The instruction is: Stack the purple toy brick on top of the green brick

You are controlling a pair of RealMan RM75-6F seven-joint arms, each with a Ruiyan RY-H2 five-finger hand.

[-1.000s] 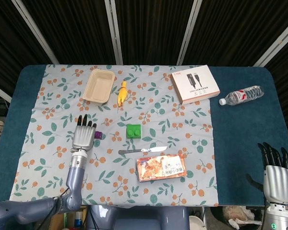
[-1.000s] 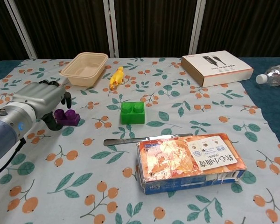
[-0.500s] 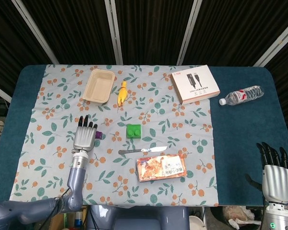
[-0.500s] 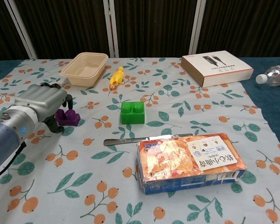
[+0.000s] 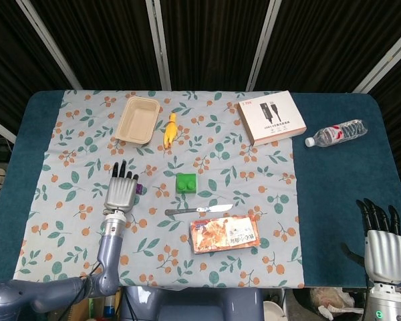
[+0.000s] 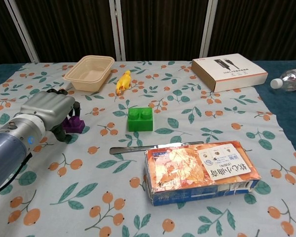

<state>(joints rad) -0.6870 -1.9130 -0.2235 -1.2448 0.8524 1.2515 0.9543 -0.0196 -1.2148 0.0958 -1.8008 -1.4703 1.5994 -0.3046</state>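
The purple brick [image 6: 75, 124] lies on the floral cloth, left of the green brick [image 6: 140, 119]. My left hand [image 6: 48, 111] reaches over it from the left, fingers [image 6: 75, 106] above the brick and thumb below, with the brick partly hidden behind it. In the head view the left hand [image 5: 121, 192] has its fingers stretched out, and only a sliver of the purple brick [image 5: 140, 190] shows at its right side. I cannot tell whether the hand touches it. The green brick [image 5: 184, 182] stands alone. My right hand [image 5: 384, 246] hangs open off the table's lower right corner.
A knife [image 6: 153, 146] lies just in front of the green brick, and a snack box [image 6: 201, 170] sits nearer still. A tan tray [image 5: 137, 119], a yellow toy [image 5: 168, 127], a white box [image 5: 272, 117] and a bottle [image 5: 337, 133] line the far side.
My left hand has crept right and closer over the purple brick, hiding more of it. The right hand has not moved in the head view.
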